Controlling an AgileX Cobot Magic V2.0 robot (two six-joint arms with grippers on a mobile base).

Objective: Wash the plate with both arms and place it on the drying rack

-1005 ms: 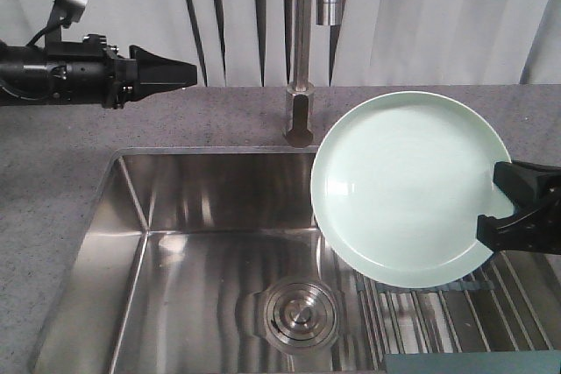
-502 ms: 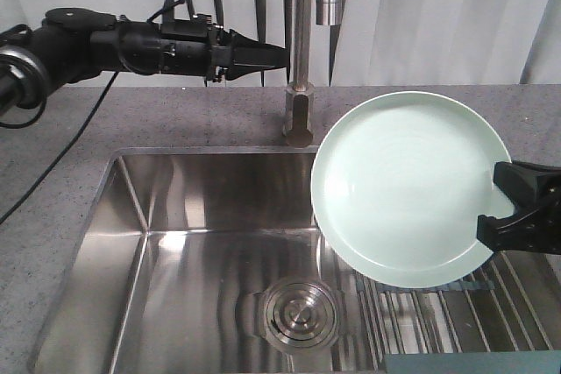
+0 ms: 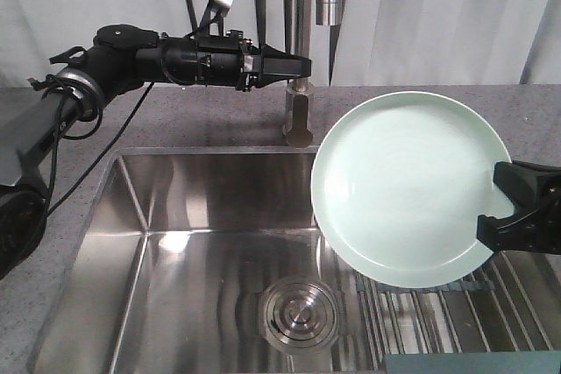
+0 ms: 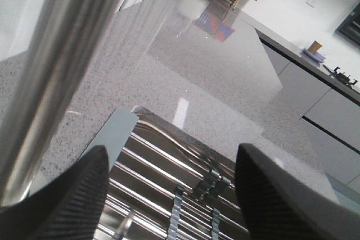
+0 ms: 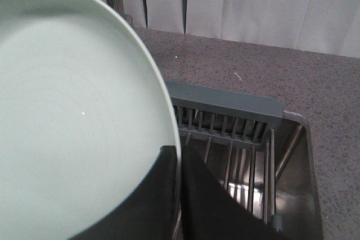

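Note:
The pale green plate (image 3: 408, 188) hangs tilted on edge above the right side of the sink, and it fills the left of the right wrist view (image 5: 73, 111). My right gripper (image 3: 504, 208) is shut on the plate's lower right rim, one finger on each face (image 5: 179, 155). The drying rack (image 3: 456, 313) lies below the plate across the sink's right end, its grey slatted end (image 5: 225, 111) behind the plate. My left gripper (image 3: 302, 67) is stretched out level beside the faucet column. It is open (image 4: 171, 189) with nothing between its fingers, and the rack rods (image 4: 163, 167) show beyond them.
The steel faucet (image 3: 302, 41) rises at the back of the sink (image 3: 131, 216), close beside my left finger (image 4: 56, 195). A round drain (image 3: 298, 313) sits in the basin floor. Speckled grey counter (image 3: 53, 172) surrounds the sink, with curtains behind.
My left arm has swung from the far left across to the faucet. The plate and my right gripper have not moved.

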